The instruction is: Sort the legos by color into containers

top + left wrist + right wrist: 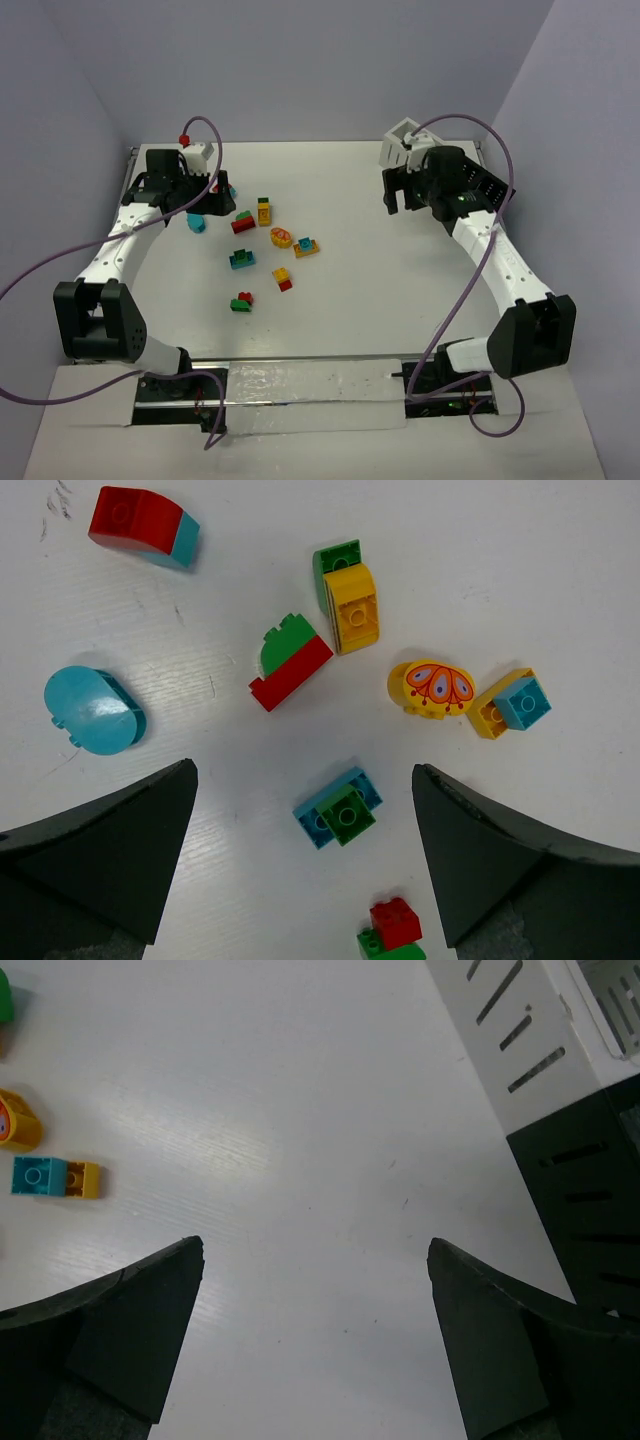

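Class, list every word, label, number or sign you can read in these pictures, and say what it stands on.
No words, numbers or brand names can be read in any view.
On the yellow brick: a printed orange picture, no letters.
On the table: faint dark marks, too small to read.

Extended forward on both sides, well above the table and angled downward; holding left hand [304, 770] and right hand [316, 1244] spread wide, gripping nothing.

The white table [350, 300] carries scattered legos [281, 237] and, far right, slotted containers [398, 143].
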### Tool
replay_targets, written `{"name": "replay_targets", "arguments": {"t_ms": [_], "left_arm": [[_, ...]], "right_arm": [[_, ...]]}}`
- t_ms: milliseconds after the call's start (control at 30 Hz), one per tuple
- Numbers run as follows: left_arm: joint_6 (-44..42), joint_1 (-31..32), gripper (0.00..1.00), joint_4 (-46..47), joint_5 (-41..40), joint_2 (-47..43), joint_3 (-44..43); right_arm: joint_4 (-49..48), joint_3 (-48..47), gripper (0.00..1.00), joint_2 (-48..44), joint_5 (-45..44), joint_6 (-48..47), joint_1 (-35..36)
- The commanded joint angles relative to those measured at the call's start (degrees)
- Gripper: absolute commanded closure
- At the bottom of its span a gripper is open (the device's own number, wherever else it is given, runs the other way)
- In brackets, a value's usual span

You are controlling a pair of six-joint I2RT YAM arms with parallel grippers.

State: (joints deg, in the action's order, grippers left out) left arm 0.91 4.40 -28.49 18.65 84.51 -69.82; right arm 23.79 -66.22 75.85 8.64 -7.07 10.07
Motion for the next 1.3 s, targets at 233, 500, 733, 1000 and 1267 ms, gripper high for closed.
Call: {"name": "replay_targets", "arguments": {"t_ms": [233, 500, 733, 1000, 1267], "left_arm": [[0.8, -1.0, 0.01, -1.7, -1.0, -1.8, -2.7], [0.5, -2.8, 0.01, -0.2, 0.7, -5.4, 1.4], [-2.7, -8.9, 0.01, -6.1, 10.7, -3.0, -0.7], [-4.1, -9.9, 0.01, -6.1, 13.4, -2.3, -0.7], [-3.8, -10.0, 0.01, -5.9, 13.4, -2.5, -0.4]], "right_arm": [[10.3, -23.1, 0.00, 18.9, 6.9, -4.0, 12.3], [21.9, -47.7, 0.00, 41.9, 0.3, -6.5, 27.1], [27.7, -56.2, 0.00, 52.1, -0.3, -8.7, 32.6], [28.9, -57.0, 0.00, 56.6, -0.1, -9.3, 33.4], [29.5, -61.6, 0.00, 61.5, 1.4, -9.3, 33.5]]}}
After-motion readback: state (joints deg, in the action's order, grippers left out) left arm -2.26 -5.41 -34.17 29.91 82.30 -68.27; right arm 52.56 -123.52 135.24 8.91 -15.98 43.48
